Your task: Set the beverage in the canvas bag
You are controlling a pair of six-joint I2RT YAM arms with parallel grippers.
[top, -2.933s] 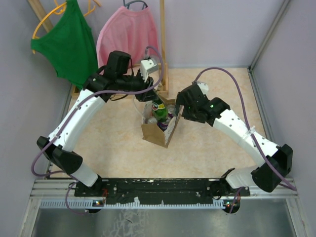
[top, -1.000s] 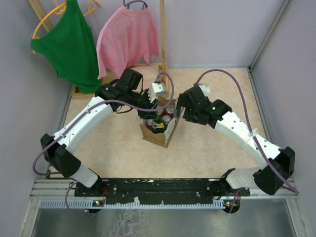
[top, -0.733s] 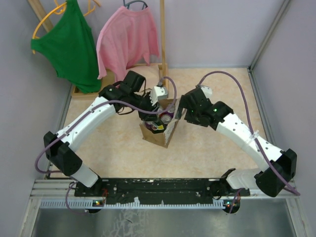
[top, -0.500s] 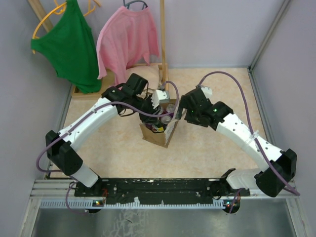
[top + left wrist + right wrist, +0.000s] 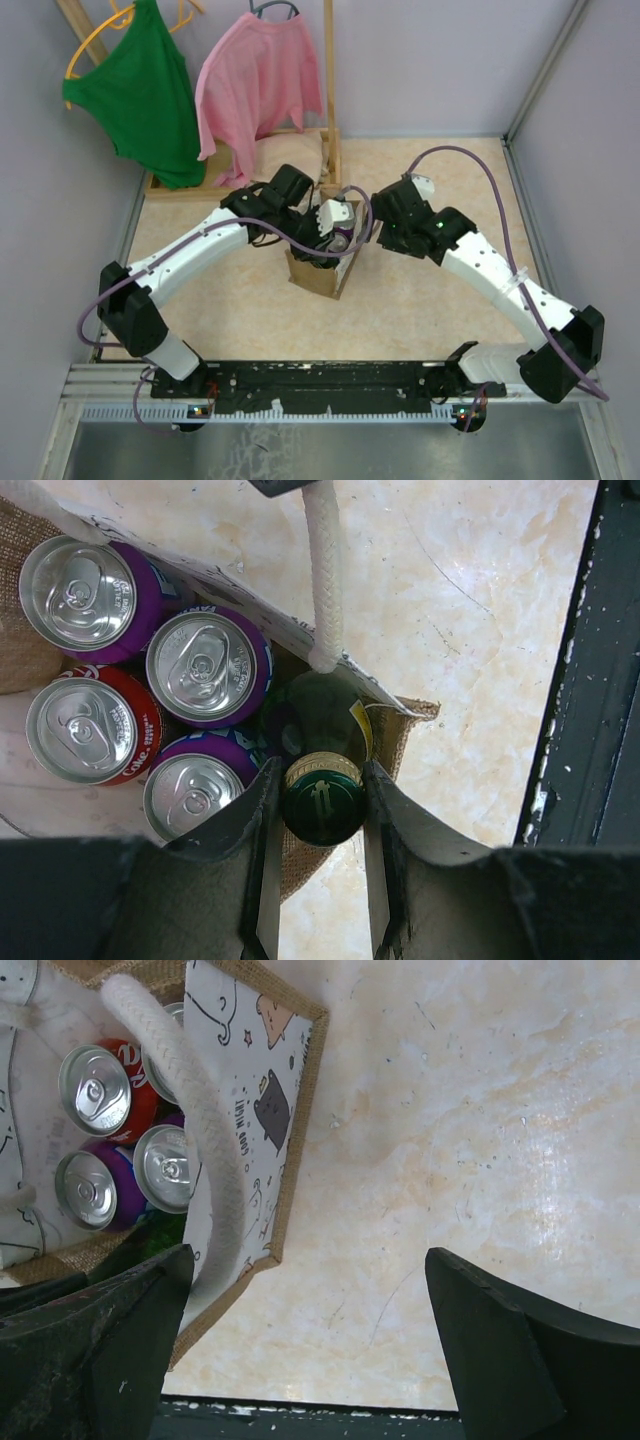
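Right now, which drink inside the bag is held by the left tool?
The green bottle; the other four are cans, standing free of the left tool.

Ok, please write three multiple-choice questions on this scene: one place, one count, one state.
1. Where is the green bottle, relative to the canvas bag?
A) beside it
B) inside it, next to the cans
C) on top of it
2. How many cans stand in the bag?
A) two
B) four
C) six
3. What is the left gripper doing?
A) hanging open
B) shut on a can
C) shut on the bottle's cap
Key: 1 B, it stands in the bag's corner; 2 B, four tops show; 3 C, it clamps the cap from both sides.
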